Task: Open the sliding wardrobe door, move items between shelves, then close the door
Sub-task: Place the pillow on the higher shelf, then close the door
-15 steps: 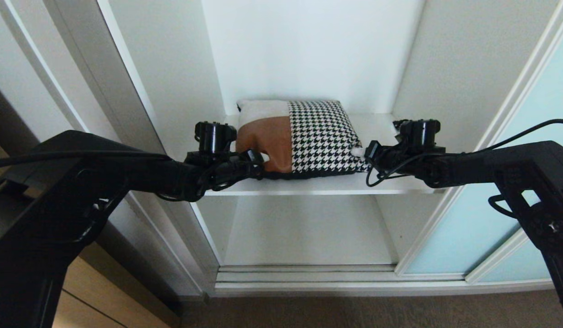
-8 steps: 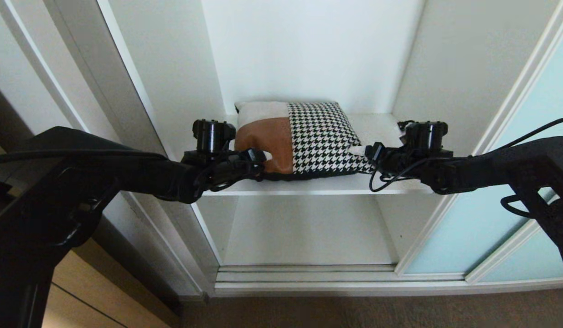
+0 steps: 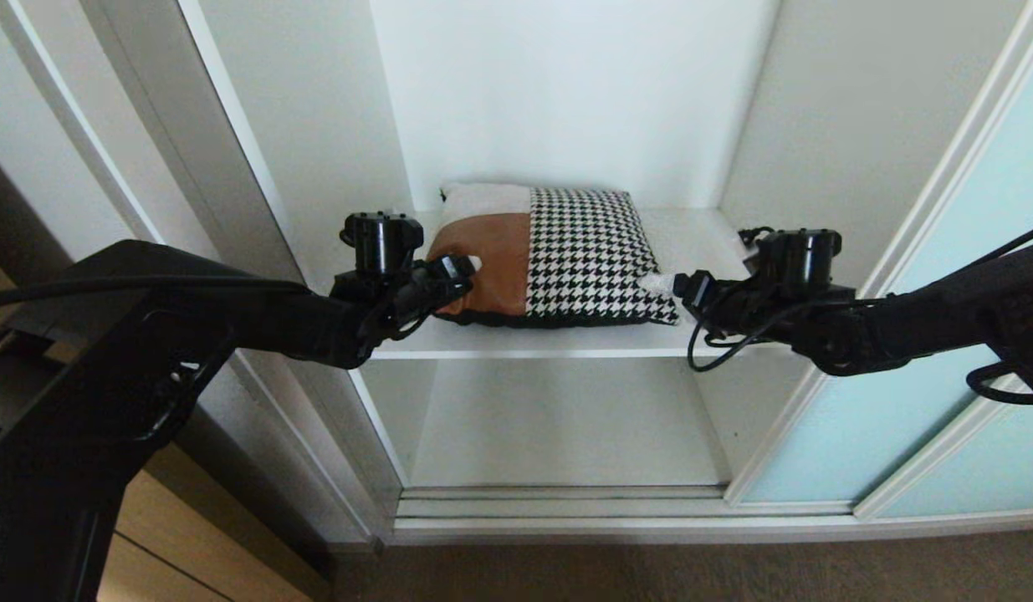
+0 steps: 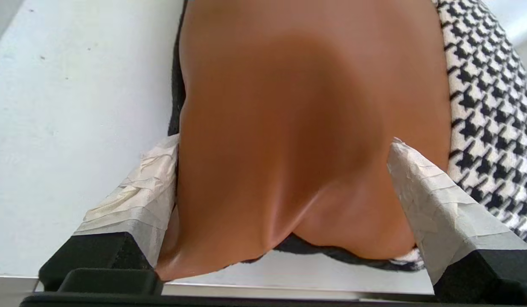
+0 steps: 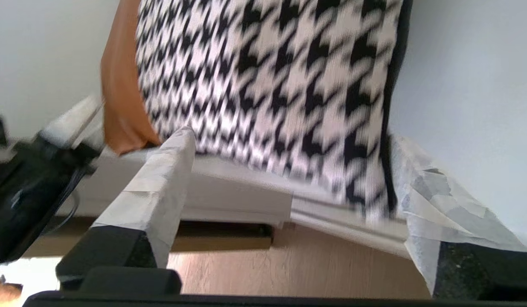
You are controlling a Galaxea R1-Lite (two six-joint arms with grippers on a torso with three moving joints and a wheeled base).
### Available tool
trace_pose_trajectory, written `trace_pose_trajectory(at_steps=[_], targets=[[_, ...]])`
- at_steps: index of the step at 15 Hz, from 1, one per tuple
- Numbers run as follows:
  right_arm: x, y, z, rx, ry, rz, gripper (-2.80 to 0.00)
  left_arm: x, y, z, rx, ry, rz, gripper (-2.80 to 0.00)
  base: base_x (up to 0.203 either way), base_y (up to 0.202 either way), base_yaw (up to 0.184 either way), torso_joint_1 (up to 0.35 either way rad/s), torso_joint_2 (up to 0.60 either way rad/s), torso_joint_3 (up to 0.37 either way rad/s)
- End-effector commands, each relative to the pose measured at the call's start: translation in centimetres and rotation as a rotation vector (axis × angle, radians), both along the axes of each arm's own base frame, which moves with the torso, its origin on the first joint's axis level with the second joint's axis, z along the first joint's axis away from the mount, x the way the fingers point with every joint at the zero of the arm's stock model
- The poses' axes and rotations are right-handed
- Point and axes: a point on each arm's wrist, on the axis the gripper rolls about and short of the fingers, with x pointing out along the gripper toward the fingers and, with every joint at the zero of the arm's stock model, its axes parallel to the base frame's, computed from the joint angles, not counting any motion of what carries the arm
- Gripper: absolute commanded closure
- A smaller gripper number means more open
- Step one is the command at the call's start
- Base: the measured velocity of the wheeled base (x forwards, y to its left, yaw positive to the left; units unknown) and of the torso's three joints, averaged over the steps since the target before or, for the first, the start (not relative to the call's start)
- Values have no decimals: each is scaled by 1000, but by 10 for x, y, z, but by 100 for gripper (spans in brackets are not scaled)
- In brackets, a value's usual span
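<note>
Cushion lay flat on the upper shelf inside the open wardrobe, its tan leather half toward the robot's left and its houndstooth half toward the right, with a lower shelf bare beneath it. Both arms reached in at shelf level. Left gripper sat at the cushion's front left corner with its taped fingers spread wide, one on each side of the leather corner; that view showed the leather dimpled between them but not pinched. Right gripper stood at the front right corner, its fingers likewise apart, with the houndstooth edge just ahead of them and no hold on it. Aqua door was slid off to the right, clear of the opening. With neither gripper holding and the cushion resting squarely on the shelf, this looked like the shelf-to-shelf step at the point of release or just before a grasp; the pictures could not tell which. If the cushion was placed, the next move called for drawing both arms straight out without dragging its corners, then turning to the door and sliding it shut.
</note>
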Motion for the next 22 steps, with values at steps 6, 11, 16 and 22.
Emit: trace_pose_trajectory(at_steps=[6, 11, 16, 22], targets=[[-31, -3, 14, 11, -4, 20, -280, -38, -5, 16, 12, -70, -7, -280, 0, 0, 0, 0, 0, 0], [-45, -2, 17, 8, -3, 28, -280, -85, -14, 51, 78, -225, -70, -280, 0, 0, 0, 0, 0, 0], [-80, -6, 40, 13, -37, 40, 0, -127, -5, 75, 101, -221, -91, 0, 0, 0, 0, 0, 0, 0], [-181, -22, 80, -51, -125, 42, 0, -228, 33, 131, 161, -173, -16, 0, 0, 0, 0, 0, 0, 0]])
